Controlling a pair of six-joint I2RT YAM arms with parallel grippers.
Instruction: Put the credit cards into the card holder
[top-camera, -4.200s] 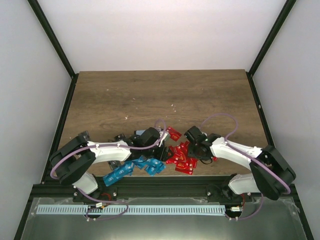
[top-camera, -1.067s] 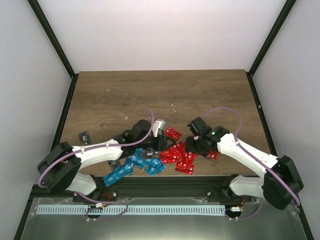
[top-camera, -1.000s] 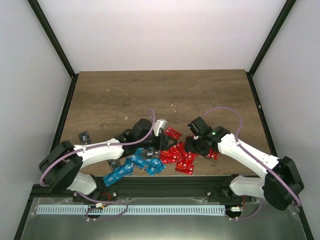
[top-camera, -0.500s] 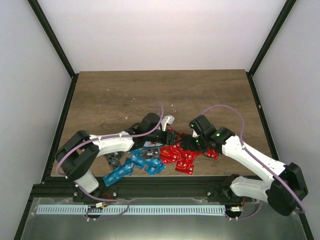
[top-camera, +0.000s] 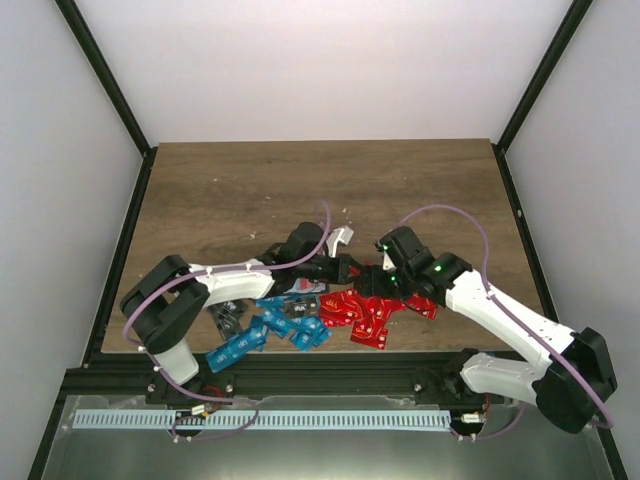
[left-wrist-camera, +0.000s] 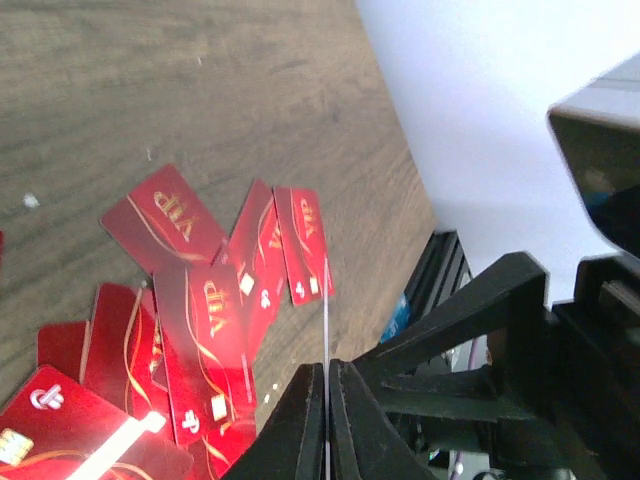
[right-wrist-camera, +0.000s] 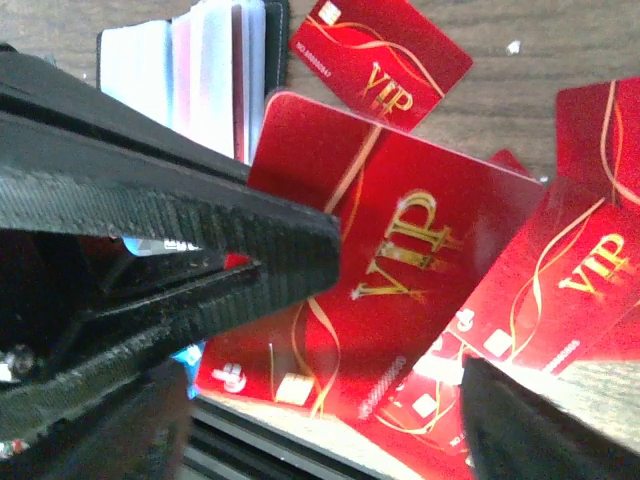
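1. Gold "VIP" on the glossy red rectangular plastic card (right-wrist-camera: 400, 250) directly below the right gripper (right-wrist-camera: 325, 425).
2. Same "VIP" on the farther red card (right-wrist-camera: 385, 90) ahead of that gripper.
3. Gold "VIP" on four red cards (left-wrist-camera: 210, 300) ahead and left of the left gripper (left-wrist-camera: 327, 368).
4. Tiny number line on the farther red card: too small to read.

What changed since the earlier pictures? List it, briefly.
The left gripper swung right, to the far edge of the red pile, and shut on a red card, now pinched by its edge. The right gripper edged left and farther from the bases, towards that card, jaws open. The blue cards and the rest of the red pile lie as before.
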